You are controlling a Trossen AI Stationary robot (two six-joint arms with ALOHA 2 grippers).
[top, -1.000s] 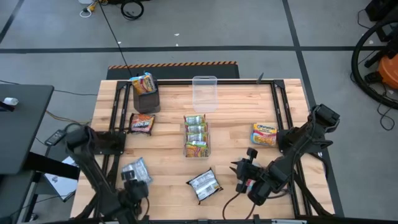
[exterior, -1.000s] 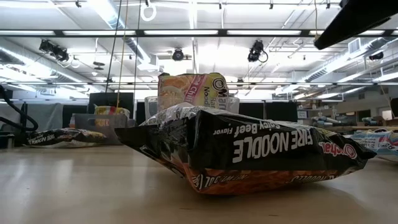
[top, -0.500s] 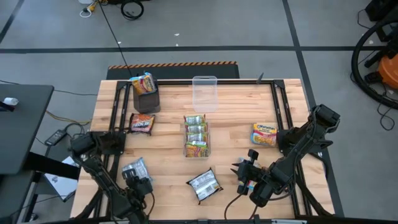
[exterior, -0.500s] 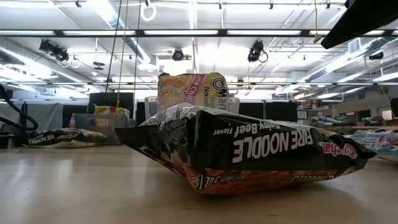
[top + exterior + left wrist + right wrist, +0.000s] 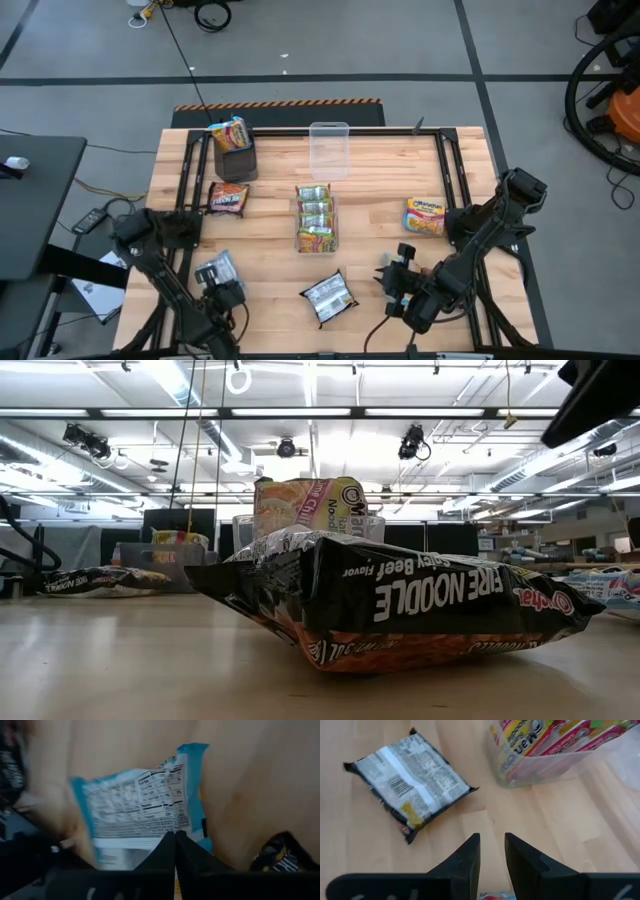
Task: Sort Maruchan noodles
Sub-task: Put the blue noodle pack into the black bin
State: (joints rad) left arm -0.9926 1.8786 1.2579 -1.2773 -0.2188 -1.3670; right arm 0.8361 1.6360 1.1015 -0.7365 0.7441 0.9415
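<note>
A pale blue-silver noodle packet [image 5: 212, 268] [image 5: 135, 810] lies flat on the wooden table near its front left, printed back up. My left gripper [image 5: 223, 288] [image 5: 175, 834] stands over the packet's near end, shut. A dark noodle packet [image 5: 328, 297] [image 5: 410, 785] lies flat near the front middle. My right gripper [image 5: 393, 273] [image 5: 492, 842] hovers open to its right with nothing between the fingers. A clear bin [image 5: 315, 222] at the table's middle holds yellow-green packets. A yellow packet [image 5: 425, 215] lies at the right and a brown-orange one [image 5: 228, 198] at the left. My left gripper comes steeply from above, and its shut fingertips [image 5: 167, 845] meet on the pale blue packet's back face near its near end [image 5: 150, 837]. Whether any wrapper is pinched between them I cannot tell. The packet lies flat on the table.
An empty clear bin [image 5: 329, 150] stands at the far middle. A dark bin [image 5: 236, 152] with a packet sticking out stands at the far left. Black rails [image 5: 186, 190] run along both sides of the table. Bare wood lies between the middle bin and the yellow packet.
My left gripper has moved a short way toward the table's far edge and down, onto the pale blue packet. The packets have stayed where they were.
</note>
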